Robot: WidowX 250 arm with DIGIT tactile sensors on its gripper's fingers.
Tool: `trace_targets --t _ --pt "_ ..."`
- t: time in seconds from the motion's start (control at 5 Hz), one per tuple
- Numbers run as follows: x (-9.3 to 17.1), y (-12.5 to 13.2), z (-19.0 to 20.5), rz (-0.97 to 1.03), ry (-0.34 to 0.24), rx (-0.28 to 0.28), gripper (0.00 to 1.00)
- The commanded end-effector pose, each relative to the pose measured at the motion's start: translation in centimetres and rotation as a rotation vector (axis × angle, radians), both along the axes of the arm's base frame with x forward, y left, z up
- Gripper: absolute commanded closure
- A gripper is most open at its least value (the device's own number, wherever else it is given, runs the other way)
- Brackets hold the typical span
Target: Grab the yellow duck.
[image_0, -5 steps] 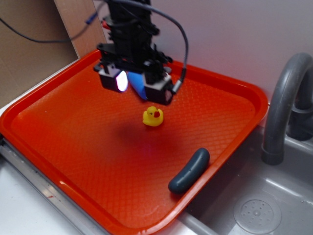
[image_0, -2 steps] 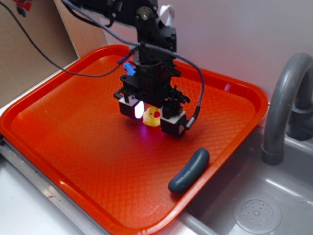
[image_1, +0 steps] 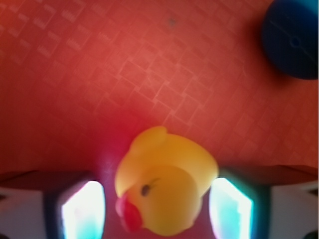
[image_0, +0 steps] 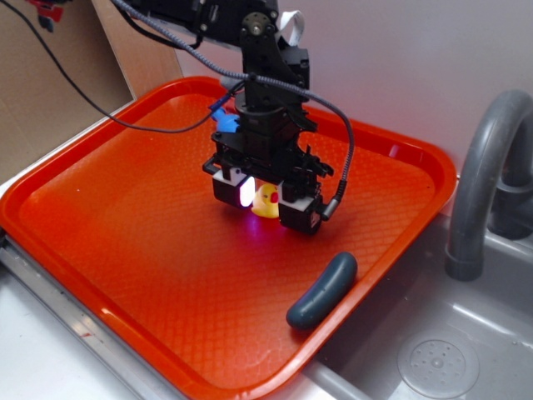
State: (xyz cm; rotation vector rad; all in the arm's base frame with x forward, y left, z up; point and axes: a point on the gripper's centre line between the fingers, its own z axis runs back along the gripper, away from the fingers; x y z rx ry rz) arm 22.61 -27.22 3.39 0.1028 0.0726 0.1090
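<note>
The yellow duck (image_0: 266,201) stands on the orange tray (image_0: 117,192), a tiny yellow toy with a red beak. My gripper (image_0: 266,204) has come down around it and stands open, one finger on each side. In the wrist view the duck (image_1: 167,186) fills the space between the two glowing pads (image_1: 82,211), with a small gap on the left side and the right pad close to its body. Whether the pads touch it is unclear.
A blue bottle (image_0: 225,122) stands behind the arm; its blue top (image_1: 291,37) shows at the wrist view's upper right. A dark grey sausage-shaped object (image_0: 322,290) lies near the tray's right rim. A grey sink (image_0: 433,350) and faucet (image_0: 479,179) are to the right.
The gripper has dropped from above the tray and moved right, down around the duck. In the last stretch it sank slightly lower. The duck has moved slightly right.
</note>
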Motion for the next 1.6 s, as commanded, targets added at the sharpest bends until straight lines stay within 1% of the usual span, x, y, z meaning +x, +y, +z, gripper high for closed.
trace_targets --t 0.0,0.2,0.4,0.6,0.8,1.0,1.2,1.4 --pt "0.3 2.4 5.0 -0.225 -0.089 -0.184 1.0" --pt "0.9 5.0 8.5 -0.262 -0.155 -0.203 1.0" --pt "0.3 8.4 12.4 -0.272 -0.253 -0.239 1.0" --pt "-1.1 10.7 15.3 -0.157 -0.328 -0.208 1.0" --pt "-3.1 13.1 18.6 -0.072 -0.391 -0.156 1.0" --pt "-4.3 14.6 20.6 -0.019 -0.427 -0.107 1.0" --pt "-5.4 15.6 21.4 0.091 -0.466 -0.099 1.0" --pt "-5.2 15.9 20.6 0.084 -0.433 -0.07 1.0"
